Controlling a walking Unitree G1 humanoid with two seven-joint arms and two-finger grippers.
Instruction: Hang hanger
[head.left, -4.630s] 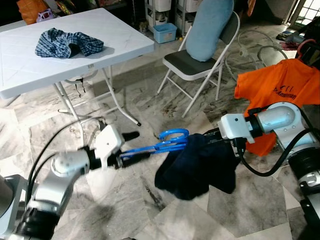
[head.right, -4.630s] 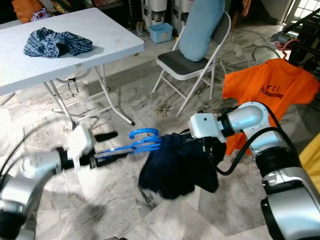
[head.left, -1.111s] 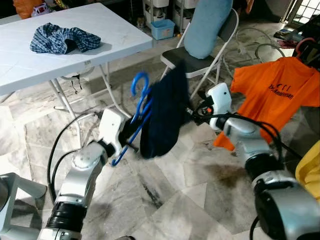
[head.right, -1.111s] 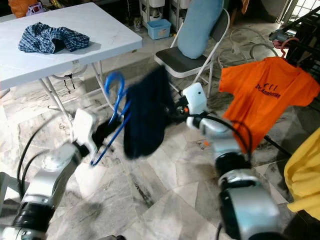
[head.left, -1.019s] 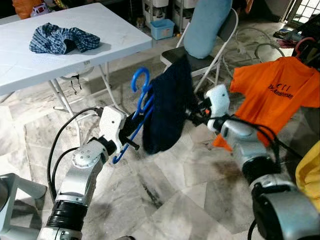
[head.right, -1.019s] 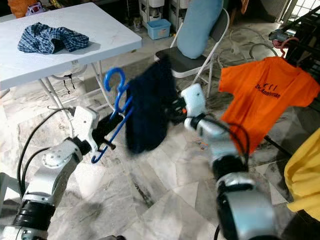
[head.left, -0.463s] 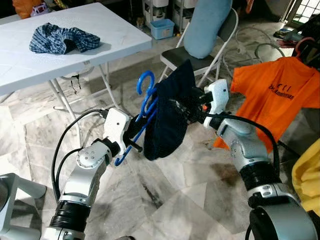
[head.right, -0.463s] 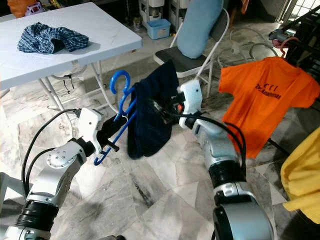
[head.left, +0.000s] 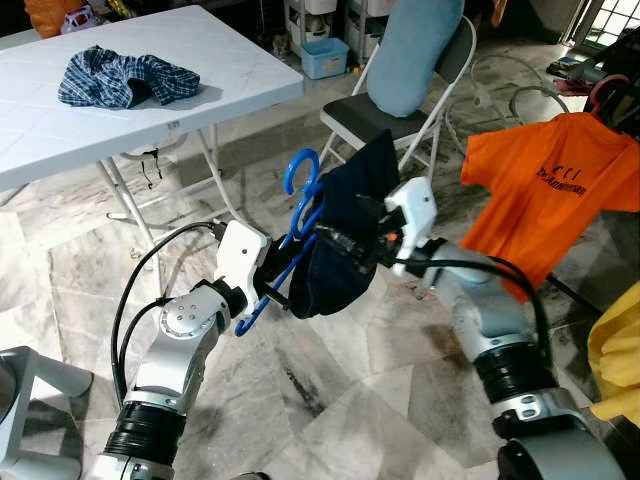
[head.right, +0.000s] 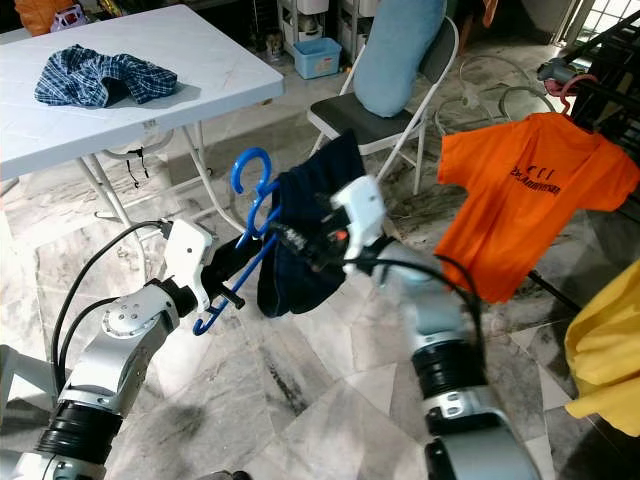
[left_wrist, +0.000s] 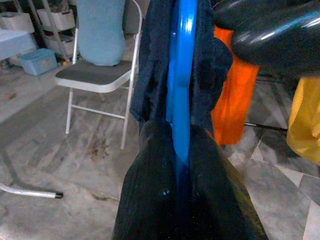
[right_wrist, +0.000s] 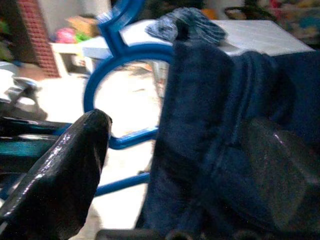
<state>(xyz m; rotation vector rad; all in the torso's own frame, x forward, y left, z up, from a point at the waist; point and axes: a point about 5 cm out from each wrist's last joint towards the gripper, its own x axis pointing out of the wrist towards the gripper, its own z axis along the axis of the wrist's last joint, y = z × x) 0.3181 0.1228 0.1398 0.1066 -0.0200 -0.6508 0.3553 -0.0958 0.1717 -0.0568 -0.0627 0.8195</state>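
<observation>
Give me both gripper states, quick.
Left gripper: shut on the blue hanger.
Right gripper: open, fingers at the dark garment on the hanger.

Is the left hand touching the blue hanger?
Touching. The left wrist view shows the left hand with its two black fingers pressed against both sides of the blue hanger, no gap.

A blue hanger (head.right: 245, 225) stands tilted at centre, hook uppermost, a dark navy garment (head.right: 300, 245) draped on it at its 3 o'clock side. The left claw (head.right: 228, 262) grips the hanger's lower end from 8 o'clock. The right claw (head.right: 290, 240) reaches in from 3 o'clock against the garment. A white desk (head.right: 200, 70) at 11 o'clock carries a plaid cloth (head.right: 95, 80). An orange shirt (head.right: 525, 195) hangs at 3 o'clock.
</observation>
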